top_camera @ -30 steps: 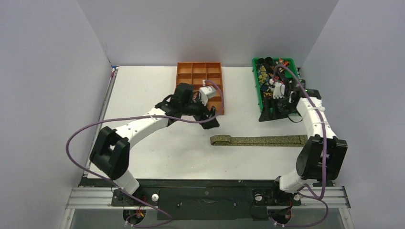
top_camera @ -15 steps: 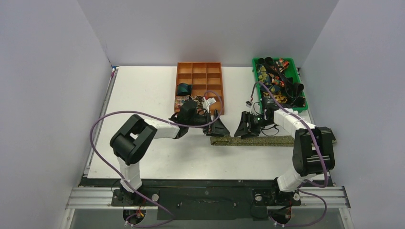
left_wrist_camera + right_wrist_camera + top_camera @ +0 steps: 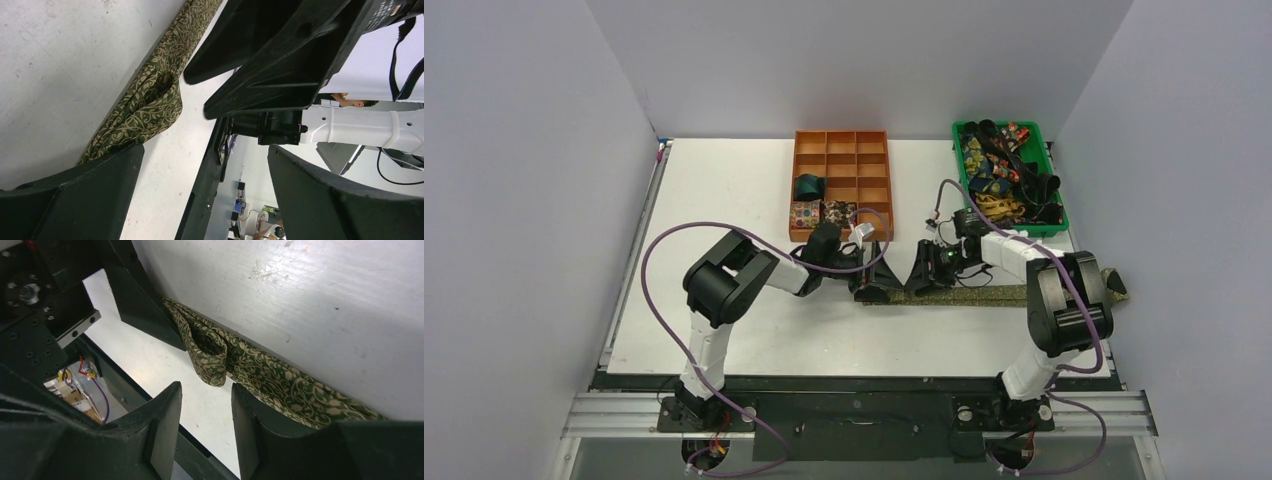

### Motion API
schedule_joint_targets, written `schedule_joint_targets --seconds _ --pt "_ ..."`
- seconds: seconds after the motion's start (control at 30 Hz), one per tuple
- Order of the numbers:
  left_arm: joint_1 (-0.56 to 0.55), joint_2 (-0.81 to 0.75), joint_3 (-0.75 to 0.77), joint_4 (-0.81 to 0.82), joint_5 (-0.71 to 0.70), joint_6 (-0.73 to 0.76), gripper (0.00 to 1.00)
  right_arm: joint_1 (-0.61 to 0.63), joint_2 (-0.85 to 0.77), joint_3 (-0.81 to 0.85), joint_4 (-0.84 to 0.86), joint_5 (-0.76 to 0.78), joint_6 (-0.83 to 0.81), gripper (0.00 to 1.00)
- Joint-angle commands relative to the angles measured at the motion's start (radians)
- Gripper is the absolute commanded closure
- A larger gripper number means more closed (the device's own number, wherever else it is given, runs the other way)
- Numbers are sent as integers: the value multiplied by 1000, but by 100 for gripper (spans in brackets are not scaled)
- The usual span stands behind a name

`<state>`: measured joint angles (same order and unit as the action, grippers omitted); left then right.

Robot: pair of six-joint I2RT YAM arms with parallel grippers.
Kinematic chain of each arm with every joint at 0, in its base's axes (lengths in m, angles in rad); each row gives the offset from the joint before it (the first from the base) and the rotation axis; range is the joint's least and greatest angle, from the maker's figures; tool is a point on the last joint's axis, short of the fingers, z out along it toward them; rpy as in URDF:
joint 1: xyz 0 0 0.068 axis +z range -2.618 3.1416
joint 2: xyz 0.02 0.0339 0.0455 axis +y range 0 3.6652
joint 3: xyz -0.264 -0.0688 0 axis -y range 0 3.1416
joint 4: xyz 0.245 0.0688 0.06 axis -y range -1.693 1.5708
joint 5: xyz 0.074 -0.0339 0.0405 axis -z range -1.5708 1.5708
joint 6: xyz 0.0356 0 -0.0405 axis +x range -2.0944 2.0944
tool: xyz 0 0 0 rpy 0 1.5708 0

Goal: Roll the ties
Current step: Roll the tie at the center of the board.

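Small white lettering (image 3: 384, 9) on the right gripper (image 3: 921, 278) is too fine to read. The olive-gold tie (image 3: 989, 296) lies flat on the white surface (image 3: 724, 200), its long axis running left to right, its folded end pointing left. The left gripper (image 3: 871, 282) has its jaws spread wide around that fold. The right gripper's jaws stand narrowly apart just before it, pinching nothing.

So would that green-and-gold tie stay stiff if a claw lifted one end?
Probably not. The tie is soft fabric whose end folds over in a loose loop, so it would likely droop. It looks thin and flat, so probably light. Pushed, it would likely bunch up rather than roll.
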<state>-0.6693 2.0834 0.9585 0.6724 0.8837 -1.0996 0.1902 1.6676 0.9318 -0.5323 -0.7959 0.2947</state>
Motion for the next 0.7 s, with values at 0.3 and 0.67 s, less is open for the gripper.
schedule_joint_targets --seconds 0.3,0.67 --pt "10 -5 -24 -111 -54 142 3 50 96 53 52 86 -4 68" --pt "26 -153 34 -472 -121 536 3 54 117 45 -50 99 -118 95"
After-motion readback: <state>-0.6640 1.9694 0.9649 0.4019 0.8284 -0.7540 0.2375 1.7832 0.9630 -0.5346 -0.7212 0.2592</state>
